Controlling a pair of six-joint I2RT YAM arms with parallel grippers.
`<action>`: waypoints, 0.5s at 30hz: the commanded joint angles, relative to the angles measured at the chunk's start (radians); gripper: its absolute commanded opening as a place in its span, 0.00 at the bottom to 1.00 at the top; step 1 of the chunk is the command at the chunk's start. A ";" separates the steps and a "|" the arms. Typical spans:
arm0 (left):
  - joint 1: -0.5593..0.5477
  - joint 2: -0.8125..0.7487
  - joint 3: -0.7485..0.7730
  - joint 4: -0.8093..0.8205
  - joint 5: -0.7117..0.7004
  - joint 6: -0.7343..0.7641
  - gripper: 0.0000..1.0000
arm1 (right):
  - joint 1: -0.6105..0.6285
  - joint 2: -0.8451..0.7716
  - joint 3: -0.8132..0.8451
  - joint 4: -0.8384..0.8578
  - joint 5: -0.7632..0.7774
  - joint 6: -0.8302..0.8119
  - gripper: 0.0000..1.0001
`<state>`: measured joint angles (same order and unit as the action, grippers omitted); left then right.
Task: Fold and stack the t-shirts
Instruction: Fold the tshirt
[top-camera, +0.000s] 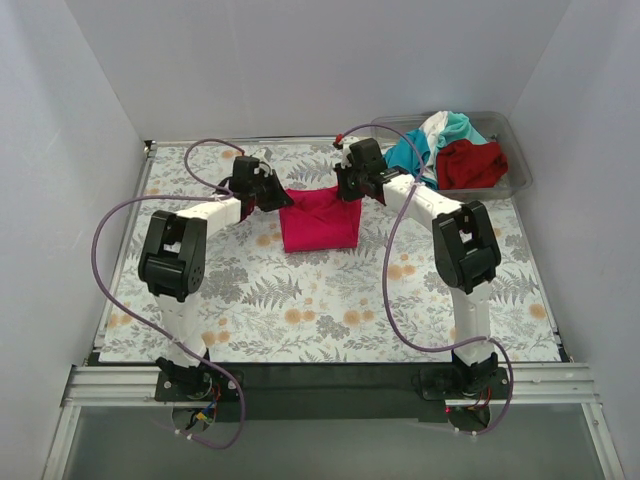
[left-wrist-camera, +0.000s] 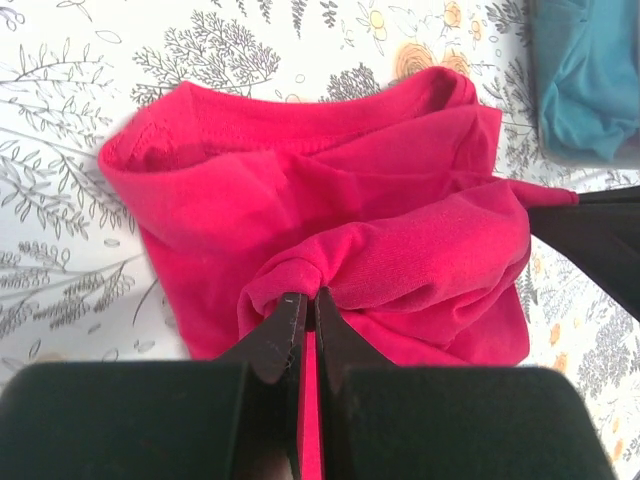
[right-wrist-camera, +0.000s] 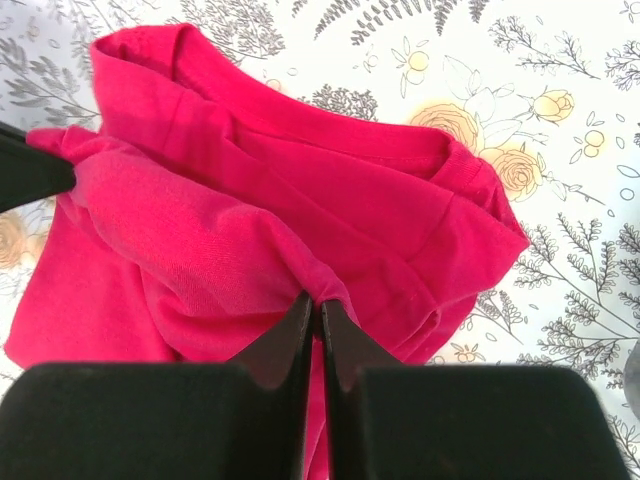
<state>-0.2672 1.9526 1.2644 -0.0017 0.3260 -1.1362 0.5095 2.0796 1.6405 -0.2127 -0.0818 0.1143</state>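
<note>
The magenta-pink t-shirt (top-camera: 320, 222) lies partly folded on the floral cloth at the back middle. My left gripper (top-camera: 277, 196) is shut on its far left edge, and my right gripper (top-camera: 352, 190) is shut on its far right edge. In the left wrist view the jaws (left-wrist-camera: 309, 297) pinch a bunched fold of the pink shirt (left-wrist-camera: 330, 210). In the right wrist view the jaws (right-wrist-camera: 318, 302) pinch another fold of the pink shirt (right-wrist-camera: 280, 200). The teal shirt (top-camera: 410, 152), white shirt (top-camera: 436, 127) and dark red shirt (top-camera: 472, 163) lie crumpled in the bin.
The clear plastic bin (top-camera: 518, 170) stands at the back right, just right of my right arm. The floral tablecloth (top-camera: 330, 300) covers the table. White walls close in the back and both sides.
</note>
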 joint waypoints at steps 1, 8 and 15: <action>0.008 0.020 0.067 -0.026 0.024 0.026 0.00 | -0.012 0.029 0.070 -0.034 0.011 -0.022 0.01; 0.013 0.025 0.174 -0.084 -0.143 0.007 0.77 | -0.026 0.051 0.137 -0.056 0.031 -0.015 0.46; 0.011 -0.185 0.055 -0.052 -0.202 -0.002 0.93 | -0.026 -0.120 0.081 -0.044 0.067 -0.021 0.62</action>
<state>-0.2626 1.9190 1.3701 -0.0795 0.1596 -1.1427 0.4854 2.1036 1.7332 -0.2897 -0.0299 0.1005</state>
